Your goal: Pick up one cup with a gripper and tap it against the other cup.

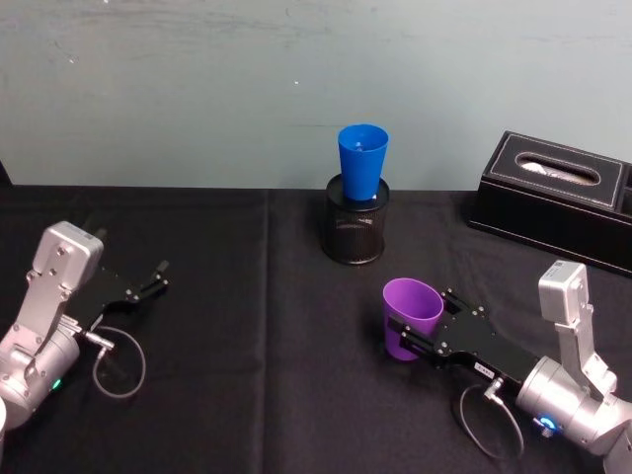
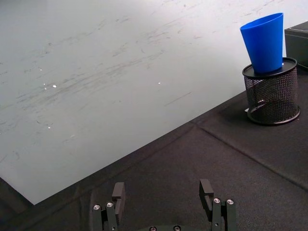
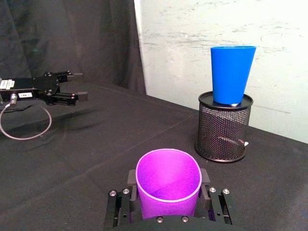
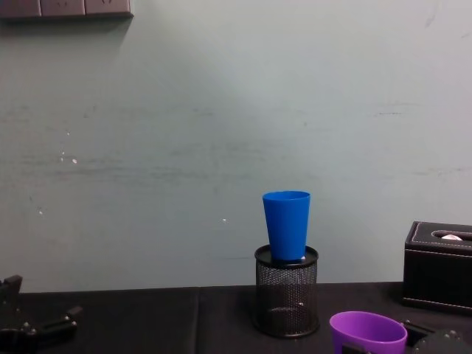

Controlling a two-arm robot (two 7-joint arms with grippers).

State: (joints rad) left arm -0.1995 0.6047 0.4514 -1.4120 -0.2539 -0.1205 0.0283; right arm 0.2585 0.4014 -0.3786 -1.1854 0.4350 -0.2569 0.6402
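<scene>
Purple cup (image 1: 410,316): smooth plastic, tapered, wider at the rim, mouth up and leaning a little. It sits low over the black cloth at the bench's (image 1: 247,375) right front. I cannot tell whether its base touches the cloth.
Right gripper (image 1: 427,317): flat black body on a silver-grey cylindrical arm. It reaches in from the right front corner, lying low and nearly level, with a grey cable looped beside the wrist.
Right fingers (image 3: 205,177): clamped on the purple cup, one on each side of its wall below the rim.
Blue cup (image 1: 362,163): bright, smooth plastic of the same tapered shape. It is standing on the flat, closed top of the upturned mesh pen holder (image 1: 355,232), with its whole height above it.
Mesh pen holder: black wire mesh, round and straight-sided. It stands near the pale scuffed wall (image 1: 197,89), behind the purple cup and well apart from it.
Left gripper (image 1: 160,276): at the bench's left side, low over the cloth and pointing toward the middle.
Left fingers (image 2: 119,190): thin, black and apart, holding nothing.
Tissue box (image 1: 553,197): black and leather-like with stitched edges, at the right rear.
</scene>
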